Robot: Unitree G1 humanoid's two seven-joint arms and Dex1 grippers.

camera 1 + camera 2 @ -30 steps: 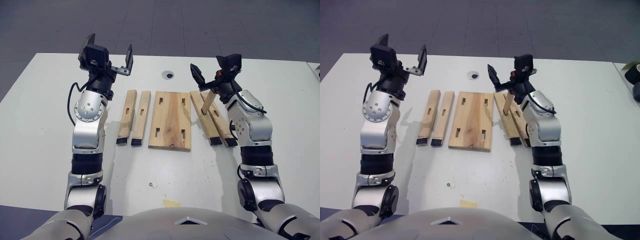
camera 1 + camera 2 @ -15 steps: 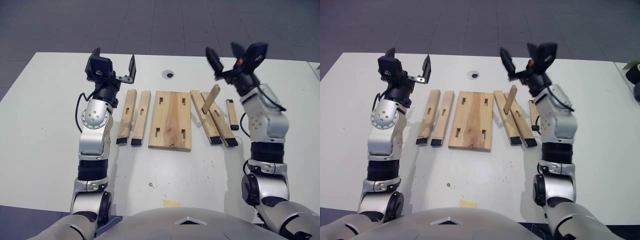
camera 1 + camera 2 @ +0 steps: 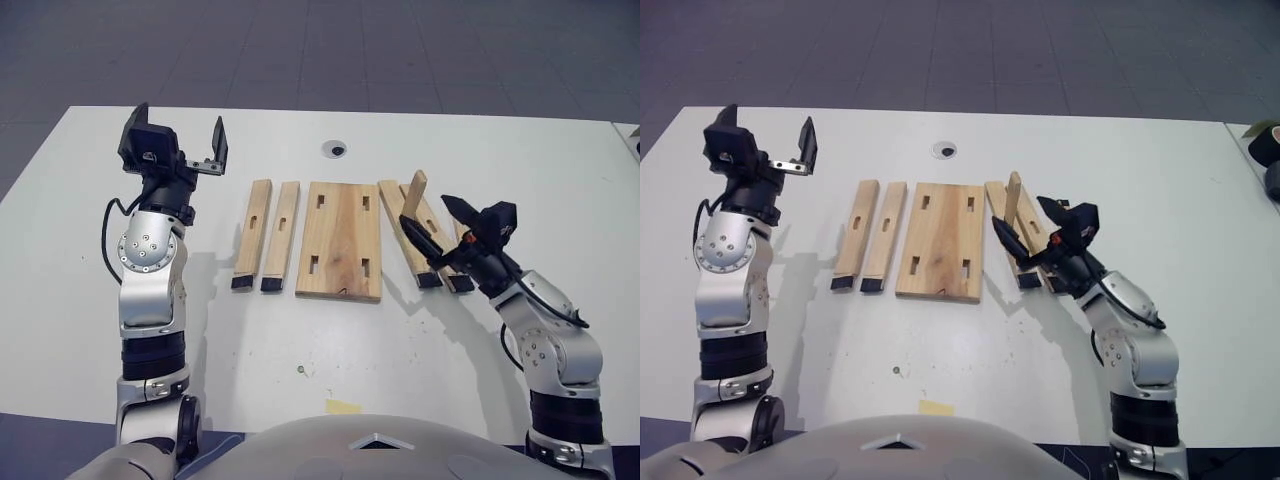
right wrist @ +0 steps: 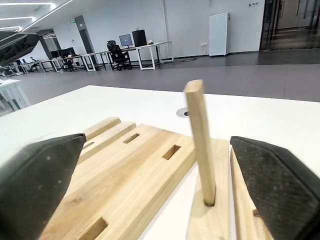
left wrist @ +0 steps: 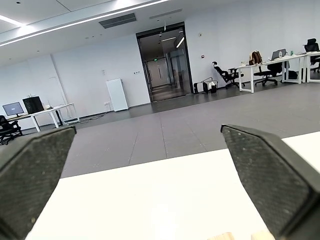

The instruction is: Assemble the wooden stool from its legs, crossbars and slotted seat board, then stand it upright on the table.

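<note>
Black-fingered right gripper [image 3: 425,208] sits low at near right, spread wide and empty. It is aimed at the thin wooden crossbar stick [image 3: 416,193], which stands upright in a slot of the pale wooden leg [image 3: 393,202]. The flat slotted wooden seat board [image 3: 340,240] lies mid-table on the white table [image 3: 350,340]. A pair of slotted legs [image 3: 260,230] lies left of the board. At far left the left gripper [image 3: 180,120] hovers high, wide open, empty.

Judged stage: early, crossbar-to-leg fitting. The next move likely needs the fingers closing squarely round the stick without tipping it.
</note>
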